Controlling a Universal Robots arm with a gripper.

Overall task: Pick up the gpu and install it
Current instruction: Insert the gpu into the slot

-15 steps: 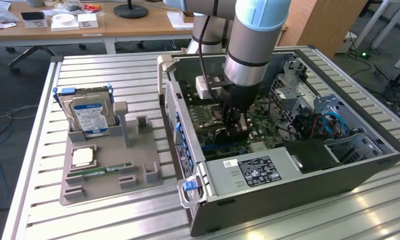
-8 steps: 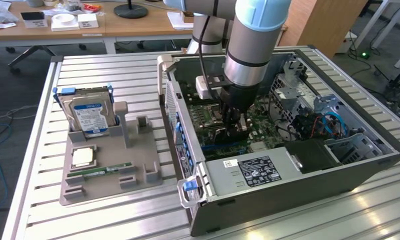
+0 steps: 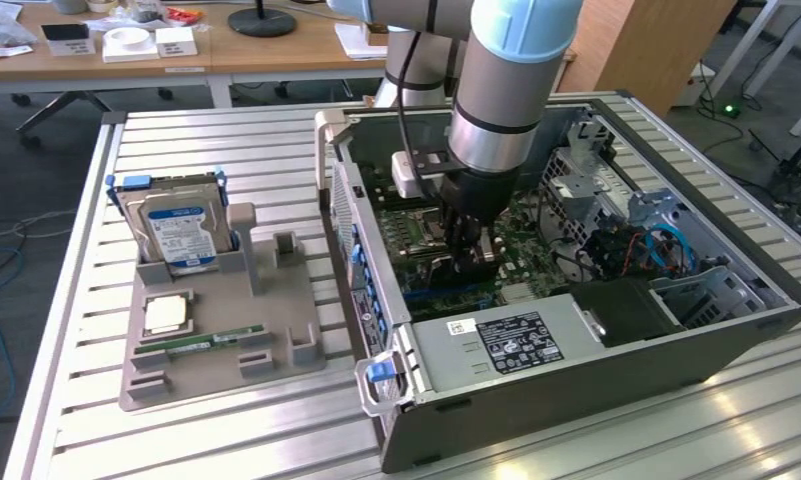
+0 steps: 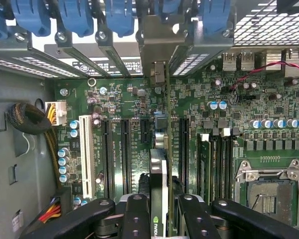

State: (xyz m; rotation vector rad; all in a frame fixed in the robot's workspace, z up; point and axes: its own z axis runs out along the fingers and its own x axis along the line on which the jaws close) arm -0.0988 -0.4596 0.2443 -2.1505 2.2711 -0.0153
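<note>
**Exterior view.** My arm (image 3: 514, 80) drops almost vertically into the open computer case (image 3: 560, 370), which lies on its side on a slatted table (image 3: 213, 150). My gripper (image 3: 470, 240) points straight down, close above the motherboard (image 3: 527, 255).

**Wrist view.** My two fingers (image 4: 135, 214) press against opposite faces of the gpu (image 4: 158, 169) and clamp it between them. The card stands edge-on over the board, among the long expansion slots (image 4: 124, 149). Its far end reaches toward the rear slot covers with blue latches (image 4: 79, 17).

**Exterior view, further detail.** My gripper largely hides the card. Toward the exterior view's left, well apart from the case, a grey holder (image 3: 213, 330) carries a hard drive (image 3: 180, 235) and a memory stick (image 3: 200, 343).

**Not resolved.** I cannot tell whether the card's edge touches a slot. My fingers cover the end of the card nearest the wrist.
</note>
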